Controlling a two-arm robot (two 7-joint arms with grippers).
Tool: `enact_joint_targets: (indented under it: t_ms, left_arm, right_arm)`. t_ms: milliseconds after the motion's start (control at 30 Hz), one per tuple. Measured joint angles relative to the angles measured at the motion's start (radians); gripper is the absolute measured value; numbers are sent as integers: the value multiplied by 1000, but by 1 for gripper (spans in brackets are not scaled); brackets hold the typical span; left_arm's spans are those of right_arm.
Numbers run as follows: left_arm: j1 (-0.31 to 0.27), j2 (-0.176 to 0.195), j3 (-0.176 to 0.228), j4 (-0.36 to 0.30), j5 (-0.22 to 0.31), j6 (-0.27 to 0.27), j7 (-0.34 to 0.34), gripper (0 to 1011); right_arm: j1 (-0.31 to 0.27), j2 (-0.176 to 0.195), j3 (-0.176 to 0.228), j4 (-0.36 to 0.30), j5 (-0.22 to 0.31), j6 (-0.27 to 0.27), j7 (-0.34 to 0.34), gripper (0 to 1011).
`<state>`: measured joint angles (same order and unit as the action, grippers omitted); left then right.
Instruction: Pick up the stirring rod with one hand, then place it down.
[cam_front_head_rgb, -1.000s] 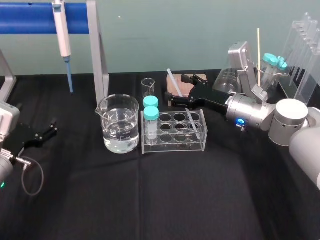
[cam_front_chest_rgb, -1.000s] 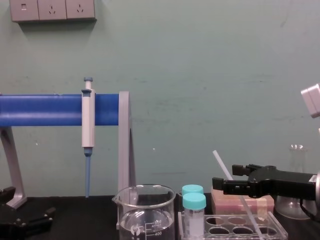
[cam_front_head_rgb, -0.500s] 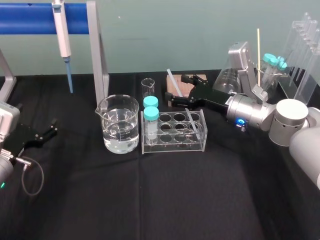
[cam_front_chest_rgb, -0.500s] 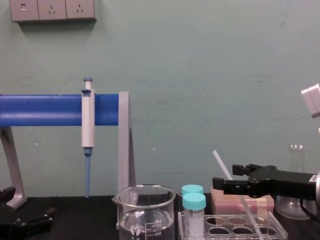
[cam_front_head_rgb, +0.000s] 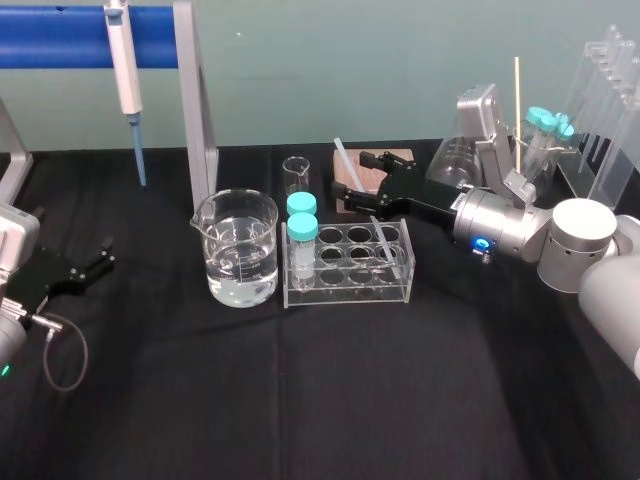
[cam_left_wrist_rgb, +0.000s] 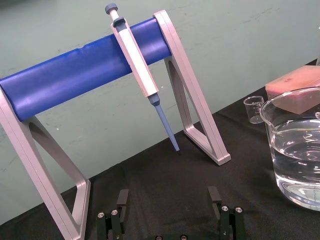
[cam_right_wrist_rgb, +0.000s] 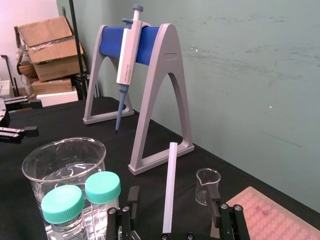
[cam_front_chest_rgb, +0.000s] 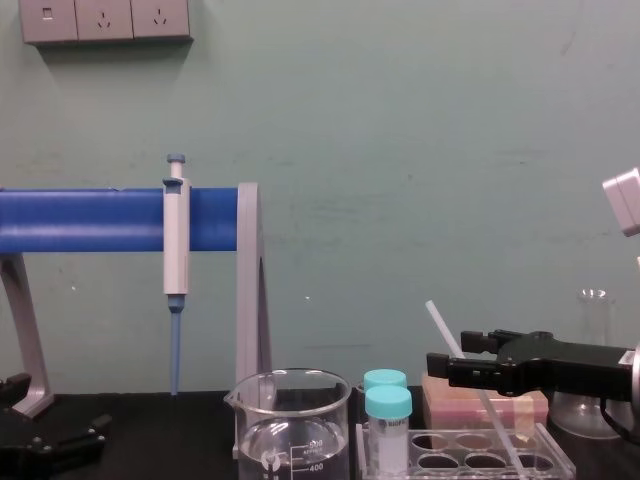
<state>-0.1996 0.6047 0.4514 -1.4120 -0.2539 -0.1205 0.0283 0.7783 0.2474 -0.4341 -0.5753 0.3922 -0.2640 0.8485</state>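
I count one stirring rod (cam_right_wrist_rgb: 169, 187), standing between the spread fingers of my right gripper (cam_front_head_rgb: 352, 180). Just beside that gripper sits one clear rack (cam_front_head_rgb: 350, 295) with two teal-capped vials (cam_front_head_rgb: 302, 228) in it, and past the rack one beaker of water (cam_front_head_rgb: 240, 255). Ahead of the fingertips is one small glass beaker (cam_front_head_rgb: 296, 175); under the gripper lies one pink block (cam_front_chest_rgb: 450, 405). Back along that arm I count one conical flask (cam_front_chest_rgb: 592, 405), a few more teal-capped tubes (cam_front_head_rgb: 541, 118) and one thin stick (cam_front_head_rgb: 517, 100). Nearer my left gripper (cam_front_head_rgb: 100, 255) there is one pipette (cam_front_head_rgb: 124, 60) on one blue stand (cam_front_head_rgb: 60, 40). Grippers: two.
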Motion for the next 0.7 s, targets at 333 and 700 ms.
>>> enact_joint_targets:
  t_ms: [333,700]
  left_arm:
    - [0,0,0,0,0,0,0,1000]
    - [0,0,0,0,0,0,0,1000]
  right_arm:
    - [0,0,0,0,1,0,0,565]
    - [0,0,0,0,1,0,0,218]
